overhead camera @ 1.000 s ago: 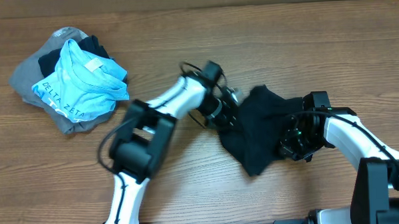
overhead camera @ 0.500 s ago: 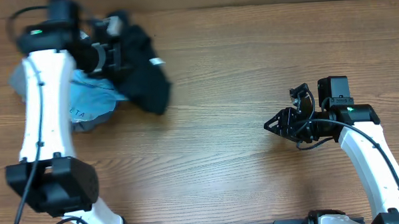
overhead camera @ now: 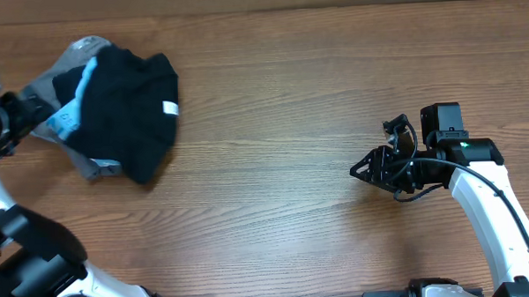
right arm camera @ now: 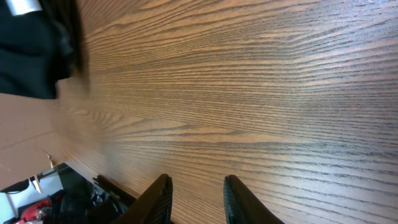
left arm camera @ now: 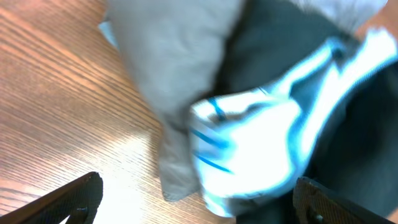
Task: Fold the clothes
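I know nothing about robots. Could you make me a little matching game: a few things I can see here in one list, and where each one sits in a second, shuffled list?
Things:
1. black shirt
2. grey garment
3. light blue shirt
4. right gripper

Places:
A. over the bare table, holding nothing
B. underneath the other clothes, showing at the edges
C. on top of the other clothes
D. mostly covered by the black one, thin strips showing

Pairs: 1-C, 2-B, 3-D, 4-A
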